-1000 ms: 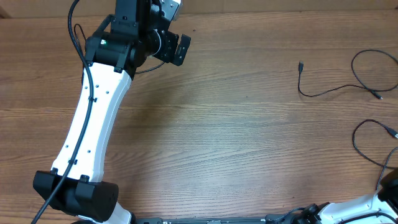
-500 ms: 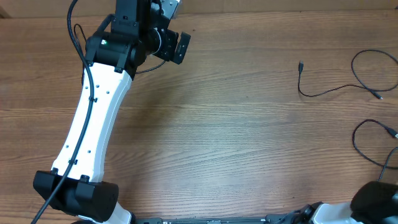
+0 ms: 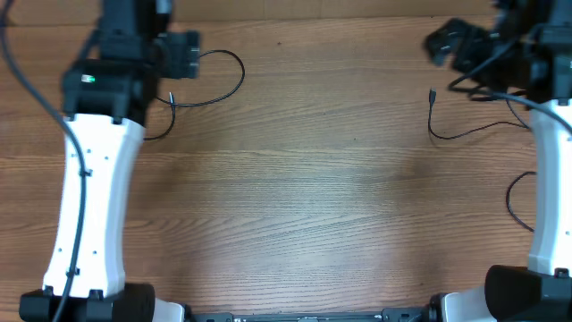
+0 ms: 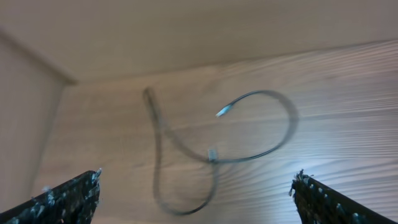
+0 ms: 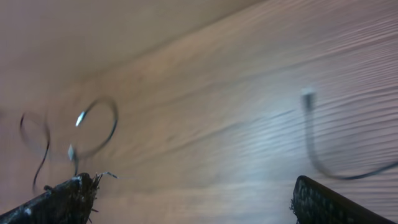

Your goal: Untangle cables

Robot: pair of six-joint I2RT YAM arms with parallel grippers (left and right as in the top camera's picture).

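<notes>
One thin black cable [image 3: 234, 86] lies in a loop at the far left, just right of my left gripper [image 3: 185, 55]. In the left wrist view the loop [image 4: 273, 138] lies ahead with two small plug ends near its middle. My left gripper [image 4: 196, 199] is open and empty above the wood. A second cable [image 3: 456, 134] with a plug end lies at the far right, below my right gripper [image 3: 440, 43]. A third cable [image 3: 514, 195] curves at the right edge. The blurred right wrist view shows the second cable [image 5: 314, 155], with my right gripper [image 5: 196, 199] open and empty.
The brown wooden table [image 3: 304, 197] fills the view. The white left arm [image 3: 89, 206] runs down the left side and the white right arm [image 3: 550, 170] down the right edge, covering part of the cables there.
The left arm swung left and uncovered the looped cable. The right arm rose from the bottom right corner to the far right, covering part of the cables there.
</notes>
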